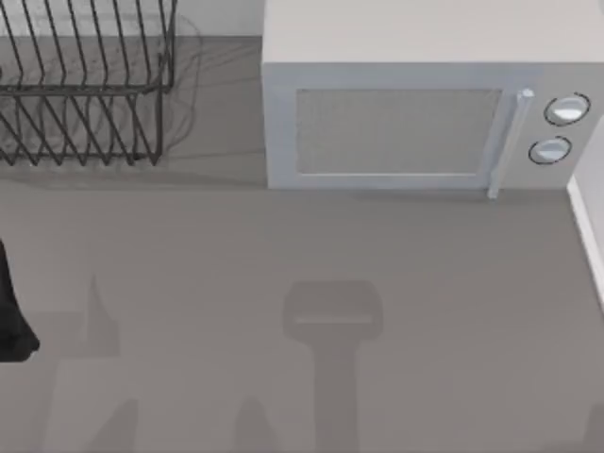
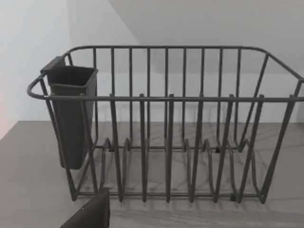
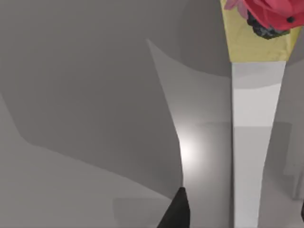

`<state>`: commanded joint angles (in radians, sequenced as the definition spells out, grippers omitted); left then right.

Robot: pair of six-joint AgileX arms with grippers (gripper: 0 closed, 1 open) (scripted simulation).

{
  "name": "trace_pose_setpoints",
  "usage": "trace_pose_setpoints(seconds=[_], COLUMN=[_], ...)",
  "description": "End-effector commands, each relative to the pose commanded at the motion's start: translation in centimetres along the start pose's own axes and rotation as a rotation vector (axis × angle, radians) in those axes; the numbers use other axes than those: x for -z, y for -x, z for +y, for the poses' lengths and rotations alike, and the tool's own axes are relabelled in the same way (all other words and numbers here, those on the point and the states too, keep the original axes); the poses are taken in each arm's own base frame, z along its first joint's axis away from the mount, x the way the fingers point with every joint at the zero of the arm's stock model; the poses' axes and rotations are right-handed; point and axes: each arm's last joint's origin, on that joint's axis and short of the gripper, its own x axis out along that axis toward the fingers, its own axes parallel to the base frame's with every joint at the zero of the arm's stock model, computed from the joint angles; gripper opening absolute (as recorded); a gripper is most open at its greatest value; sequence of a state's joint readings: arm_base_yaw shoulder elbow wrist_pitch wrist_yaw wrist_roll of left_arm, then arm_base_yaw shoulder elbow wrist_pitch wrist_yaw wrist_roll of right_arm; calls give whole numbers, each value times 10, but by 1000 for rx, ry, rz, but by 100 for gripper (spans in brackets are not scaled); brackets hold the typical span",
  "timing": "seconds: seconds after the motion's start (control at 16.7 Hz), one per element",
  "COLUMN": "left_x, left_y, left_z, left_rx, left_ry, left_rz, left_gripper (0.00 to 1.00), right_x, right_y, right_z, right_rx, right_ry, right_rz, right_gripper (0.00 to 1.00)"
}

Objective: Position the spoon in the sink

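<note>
Left gripper (image 2: 90, 214) sits closest to its wrist camera: one dark slab of it at the frame edge, just in front of the dish rack (image 2: 166, 123). Can't tell its grip state from that. Nothing visibly held.

Rack is empty dark wire, upright on the grey bench (image 2: 28, 180), white wall behind it. Dark utensil cup (image 2: 71, 114) hangs on the rim at one end of the rack, upright, nothing visible sticking out of it.

Right gripper (image 3: 240, 218): fingers (image 3: 178, 213) spread, one dark tip near mid-frame and a thin sliver of the other at the frame edge, nothing between them. Below it are grey surfaces with a bright glint (image 3: 187, 152) and a white strip (image 3: 256, 142) running up to a yellow patch (image 3: 254, 47). A red-pink object (image 3: 275, 14) with a dark bit sits on that patch; can't identify it.

Top view:
- left arm (image 1: 11, 316) is a black shape at the far left edge of the bench (image 1: 283, 245), well in front of the rack (image 1: 85, 85)
- rack is at the back left
- microwave (image 1: 415, 113) is at the back, centre to right, just beside the rack, door closed
- vertical handle (image 1: 510, 142) is on the door's right side, with two round knobs (image 1: 566, 109) stacked right of it
- white panel (image 1: 590, 226) is at the right edge
- arm shadows (image 1: 332, 321) fall on the mid and front bench

Spoon location: can't tell from these views. Same for the sink.
</note>
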<state>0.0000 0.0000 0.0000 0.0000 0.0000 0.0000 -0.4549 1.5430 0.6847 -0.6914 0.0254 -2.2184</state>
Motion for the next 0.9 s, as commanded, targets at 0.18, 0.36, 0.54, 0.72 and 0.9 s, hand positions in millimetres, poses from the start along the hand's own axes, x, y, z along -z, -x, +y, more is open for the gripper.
trace_pose_setpoints(seconds=[0.18,0.36,0.54,0.72,0.9], left_x=[0,0,0,0,0], left_y=[0,0,0,0,0], left_z=[0,0,0,0,0], left_rx=[0,0,0,0,0], left_ry=[0,0,0,0,0], left_rz=[0,0,0,0,0], left_gripper=[100,100,100,100,100], right_x=[4,4,3,2,2], right_y=[21,54,86,96,95], right_z=[-3,-2,0,1,1], right_rx=[-1,-25,-14,-1,-5], right_ry=[4,8,5,0,-1], right_rz=[0,-19,-11,-1,-4], right_gripper=[0,0,0,0,0])
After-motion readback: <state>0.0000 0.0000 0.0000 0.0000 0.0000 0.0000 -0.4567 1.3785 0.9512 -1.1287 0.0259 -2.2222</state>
